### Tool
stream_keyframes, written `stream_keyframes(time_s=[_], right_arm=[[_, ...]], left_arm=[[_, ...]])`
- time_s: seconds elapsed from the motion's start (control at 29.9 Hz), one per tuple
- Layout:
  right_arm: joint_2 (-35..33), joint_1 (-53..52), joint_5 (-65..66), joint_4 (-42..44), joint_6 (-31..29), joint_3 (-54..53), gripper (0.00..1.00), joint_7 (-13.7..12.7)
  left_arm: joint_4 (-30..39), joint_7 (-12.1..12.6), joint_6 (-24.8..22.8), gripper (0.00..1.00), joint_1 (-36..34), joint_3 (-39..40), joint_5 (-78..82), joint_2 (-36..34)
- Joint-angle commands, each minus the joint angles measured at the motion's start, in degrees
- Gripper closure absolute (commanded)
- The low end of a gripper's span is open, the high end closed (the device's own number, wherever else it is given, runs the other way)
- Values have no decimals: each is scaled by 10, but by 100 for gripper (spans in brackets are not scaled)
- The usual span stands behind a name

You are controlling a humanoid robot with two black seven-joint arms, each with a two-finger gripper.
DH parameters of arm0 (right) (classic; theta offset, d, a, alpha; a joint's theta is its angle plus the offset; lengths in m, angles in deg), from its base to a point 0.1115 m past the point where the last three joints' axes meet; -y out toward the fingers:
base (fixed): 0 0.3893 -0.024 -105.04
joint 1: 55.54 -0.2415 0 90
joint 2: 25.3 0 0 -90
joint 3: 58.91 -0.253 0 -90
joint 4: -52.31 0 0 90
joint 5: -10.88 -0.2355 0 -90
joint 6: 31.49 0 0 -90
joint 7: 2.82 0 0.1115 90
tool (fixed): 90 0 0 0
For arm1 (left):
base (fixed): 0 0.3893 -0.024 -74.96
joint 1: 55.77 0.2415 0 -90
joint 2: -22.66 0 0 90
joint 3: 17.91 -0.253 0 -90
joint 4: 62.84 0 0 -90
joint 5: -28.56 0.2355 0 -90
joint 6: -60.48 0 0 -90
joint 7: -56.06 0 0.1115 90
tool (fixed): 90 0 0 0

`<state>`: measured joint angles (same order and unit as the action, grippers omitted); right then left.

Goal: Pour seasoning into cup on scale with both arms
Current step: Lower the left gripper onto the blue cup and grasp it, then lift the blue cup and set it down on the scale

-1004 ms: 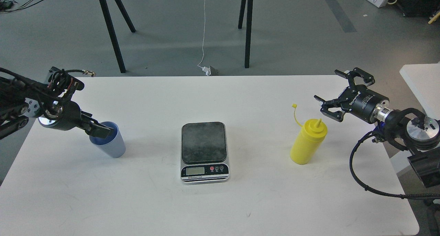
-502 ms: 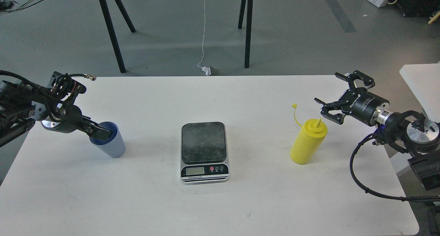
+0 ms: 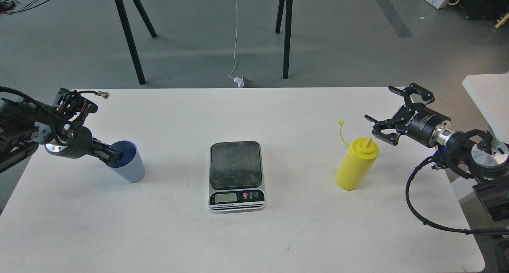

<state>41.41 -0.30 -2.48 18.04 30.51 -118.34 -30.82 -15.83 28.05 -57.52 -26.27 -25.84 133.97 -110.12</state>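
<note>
The light-blue cup (image 3: 131, 167) stands on the white table (image 3: 254, 237), left of the scale (image 3: 236, 164), whose dark platform is bare. My left gripper (image 3: 113, 155) reaches in from the left, its dark fingertips at the cup's left rim and partly inside the mouth; I cannot tell the fingers apart. The yellow seasoning bottle (image 3: 355, 166) stands upright right of the scale, its tethered cap hanging open off the nozzle. My right gripper (image 3: 387, 112) is open and empty, just up and right of the bottle's nozzle, not touching it.
Black trestle legs (image 3: 131, 38) and a white cable stand on the floor beyond the table's far edge. A second white table (image 3: 487, 94) is at the right, behind my right arm. A black cable loops off the right arm over the table's right edge.
My left gripper has moved down and closed at the cup's left rim. The right gripper has drifted slightly. Cup, scale and bottle have not moved.
</note>
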Motion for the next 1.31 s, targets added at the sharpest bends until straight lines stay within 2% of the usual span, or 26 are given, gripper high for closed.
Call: stream_keyframes(time_s=[0.0, 0.4, 0.64, 0.8, 1.0, 1.27], right_arm=[[-1, 4, 0, 0, 0, -1, 1, 0], [-3, 7, 0, 0, 0, -1, 1, 0], [-3, 7, 0, 0, 0, -1, 1, 0], [-3, 7, 0, 1, 0, -2, 1, 0], [-4, 6, 0, 3, 0, -5, 1, 0], [-6, 1, 0, 5, 0, -5, 1, 0]], left_arm=[[0, 0, 0, 92, 0, 0, 0, -1], [2, 0, 0, 94, -13, 11, -50, 0], [10, 0, 0, 94, -129, 12, -129, 12], [10, 0, 0, 94, -185, 12, -131, 103], [17, 0, 0, 94, -168, -1, -125, 175], [28, 0, 0, 94, -124, -2, -124, 184]])
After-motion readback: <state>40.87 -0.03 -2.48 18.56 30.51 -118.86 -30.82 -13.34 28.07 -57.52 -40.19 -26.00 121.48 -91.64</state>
